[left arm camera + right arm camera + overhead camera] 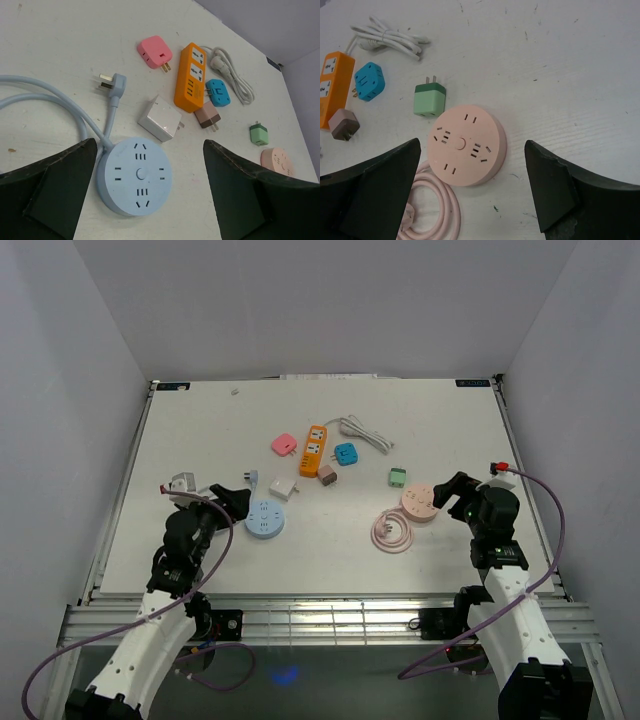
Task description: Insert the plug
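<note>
1. Across the white tabletop [200, 420] the sockets and plugs lie loose and apart from one another, probably so each can be reached singly.
2. Near the left edge, the left fingers [60, 185] are spread wide and hold nothing. They hover above and to either side of the blue round socket [137, 175], which looks like a stance for steadying it or for reaching past it.
3. On the other side, the right fingers [385, 185] are likewise parted and empty, framing the pink round socket [466, 145]. Its holes face up and its pink cord [440, 210] is coiled just beside it.
4. Farther back, the orange power strip [191, 77] lies flat with its outlets up, and its white cable [232, 75] is bundled behind it.
5. Between the strip and the blue socket sits the white adapter [160, 120], tipped on its side with its prongs pointing sideways.
6. Around the strip are smaller pieces: the pink adapter [154, 51], teal adapter [218, 92] and brown adapter [206, 114]. The green adapter [429, 99] lies just beside the pink socket.
7. Which plug the task means is not certain. The blue plug [114, 81] lies flat on the tabletop just behind its own round socket, ungripped, so I judge the insertion not yet begun.
</note>
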Robot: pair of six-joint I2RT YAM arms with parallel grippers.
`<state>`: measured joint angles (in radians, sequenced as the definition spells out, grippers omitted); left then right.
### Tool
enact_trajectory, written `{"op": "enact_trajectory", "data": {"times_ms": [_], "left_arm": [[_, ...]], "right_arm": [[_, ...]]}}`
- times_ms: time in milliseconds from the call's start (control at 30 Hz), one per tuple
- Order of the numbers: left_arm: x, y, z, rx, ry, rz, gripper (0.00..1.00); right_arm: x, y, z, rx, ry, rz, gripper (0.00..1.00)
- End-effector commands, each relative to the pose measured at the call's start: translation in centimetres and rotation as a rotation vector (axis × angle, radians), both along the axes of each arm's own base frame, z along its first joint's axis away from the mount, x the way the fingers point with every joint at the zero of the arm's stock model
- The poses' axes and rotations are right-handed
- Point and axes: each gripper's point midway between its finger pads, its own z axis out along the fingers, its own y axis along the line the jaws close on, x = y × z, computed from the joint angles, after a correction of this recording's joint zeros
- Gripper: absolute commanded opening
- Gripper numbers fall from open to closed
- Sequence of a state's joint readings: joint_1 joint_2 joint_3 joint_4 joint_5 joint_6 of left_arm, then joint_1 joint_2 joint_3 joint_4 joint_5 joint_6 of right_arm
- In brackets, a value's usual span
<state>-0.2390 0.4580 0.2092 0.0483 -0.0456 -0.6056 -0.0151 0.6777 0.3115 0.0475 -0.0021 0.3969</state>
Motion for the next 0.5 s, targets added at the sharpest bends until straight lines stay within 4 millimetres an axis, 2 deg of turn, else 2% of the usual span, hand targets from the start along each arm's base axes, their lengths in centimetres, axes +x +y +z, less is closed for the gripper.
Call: {"op": "enact_trajectory", "data": {"times_ms": [0,33,100,133,167,233,267,300,333,367,467], "left_arm": [[0.5,0.8,0.7,-0.018,0.046,0.066,0.98],[0.5,0.7,1.0,-0.020,0.044,0.060,0.98],[0.3,-0.9,1.1,-0.036,0.051,-0.027,0.98],[0.5,-2.1,2.5,-0.043,-0.009,-0.100,0.98],[0.3,-3.2,3.0,-0.045,-0.015,-0.169,0.98],[0.9,-3.6,1.2,-0.015,0.098,-0.183,0.98],[1.7,-3.7,2.7,0.015,0.093,-0.193,0.98],[2.1,-3.9,0.8,0.040,0.190,-0.201,0.98],[2.1,-3.9,0.1,0.054,0.244,-0.203,0.98],[2.5,-4.2,0.4,0.055,0.248,-0.214,0.98],[3.2,-4.5,-1.0,0.080,0.312,-0.215,0.98]], "right_arm": [[0.4,-0.3,1.5,-0.002,-0.058,-0.017,0.89],[0.4,-0.3,1.5,-0.002,-0.061,-0.017,0.89],[0.3,0.3,1.5,0.003,-0.063,0.021,0.89],[0.3,0.7,1.5,0.009,-0.063,0.043,0.89],[0.3,1.0,1.6,0.008,-0.067,0.063,0.89],[0.3,1.5,1.7,0.007,-0.070,0.097,0.89],[0.3,1.5,1.6,0.008,-0.069,0.100,0.89],[0.3,1.6,1.6,0.010,-0.069,0.104,0.89],[0.3,1.8,1.7,0.014,-0.072,0.116,0.89],[0.3,1.9,1.7,0.015,-0.071,0.120,0.89],[0.3,2.2,1.7,0.021,-0.074,0.136,0.89]]}}
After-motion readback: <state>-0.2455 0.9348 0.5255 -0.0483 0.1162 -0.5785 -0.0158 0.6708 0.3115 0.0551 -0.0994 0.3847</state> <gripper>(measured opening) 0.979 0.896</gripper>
